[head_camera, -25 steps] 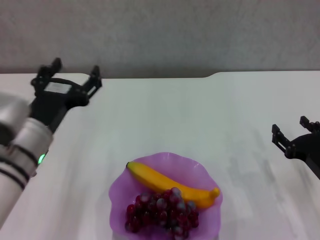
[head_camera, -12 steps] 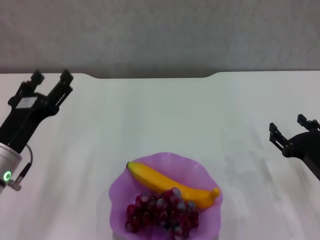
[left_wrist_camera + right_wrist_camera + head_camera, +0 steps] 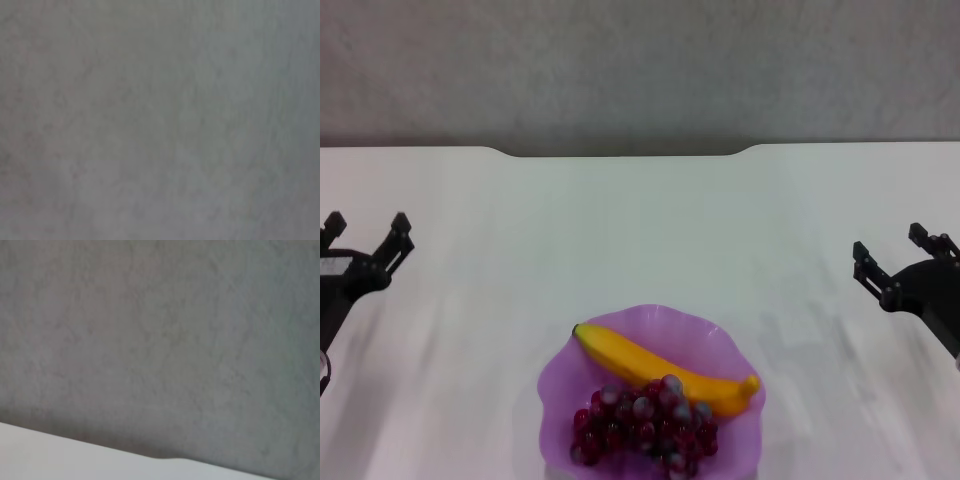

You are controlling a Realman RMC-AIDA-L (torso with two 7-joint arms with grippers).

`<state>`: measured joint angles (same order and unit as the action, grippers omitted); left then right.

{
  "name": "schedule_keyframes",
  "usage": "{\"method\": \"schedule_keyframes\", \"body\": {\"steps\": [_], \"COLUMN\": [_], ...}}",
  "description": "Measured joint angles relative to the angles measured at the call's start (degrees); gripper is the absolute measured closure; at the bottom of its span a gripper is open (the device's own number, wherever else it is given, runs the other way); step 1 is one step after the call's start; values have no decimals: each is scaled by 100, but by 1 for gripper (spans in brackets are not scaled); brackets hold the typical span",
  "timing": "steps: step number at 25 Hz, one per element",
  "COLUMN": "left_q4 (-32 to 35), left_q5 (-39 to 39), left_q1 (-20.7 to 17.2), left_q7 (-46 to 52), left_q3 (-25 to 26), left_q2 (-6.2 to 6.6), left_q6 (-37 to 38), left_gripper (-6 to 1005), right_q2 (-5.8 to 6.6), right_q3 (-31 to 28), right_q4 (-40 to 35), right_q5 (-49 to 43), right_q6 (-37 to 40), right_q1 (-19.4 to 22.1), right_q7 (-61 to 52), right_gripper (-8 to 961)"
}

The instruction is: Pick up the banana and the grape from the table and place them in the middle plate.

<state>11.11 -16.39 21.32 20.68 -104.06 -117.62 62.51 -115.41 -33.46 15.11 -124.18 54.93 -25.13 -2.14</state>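
Note:
The purple scalloped middle plate (image 3: 715, 340) sits at the near centre of the white table (image 3: 640, 230). The yellow banana (image 3: 650, 368) lies across it, dark stem tip toward the left. The bunch of dark red-purple grapes (image 3: 645, 420) lies in the plate in front of the banana, touching it. My left gripper (image 3: 365, 240) is open and empty at the far left edge of the head view. My right gripper (image 3: 900, 257) is open and empty at the far right edge. Both are far from the plate. The wrist views show none of these things.
A grey wall (image 3: 640, 70) stands behind the table's notched far edge (image 3: 620, 153). The left wrist view shows only grey wall (image 3: 160, 120). The right wrist view shows wall and a strip of the table edge (image 3: 60, 455).
My left arm has drawn back from the far left of the table toward the near left edge, gripper open and empty. The right gripper has barely shifted. Banana and grapes stay in the plate.

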Motion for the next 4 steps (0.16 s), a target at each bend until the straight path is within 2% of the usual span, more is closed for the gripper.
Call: {"method": "schedule_keyframes", "body": {"steps": [4], "left_q4": [-60], "left_q5": [-158], "left_q1": [113], "left_q7": [-290], "left_q3": [-13], "left_q2": [-11], "left_q6": [-655], "left_gripper": [123], "right_q2": [-23], "right_q3": [-3], "right_q4": [-24], "right_q5": [50], "right_q6": [53], "right_q1": [46], "right_q7": [252], "right_gripper": [168]}}
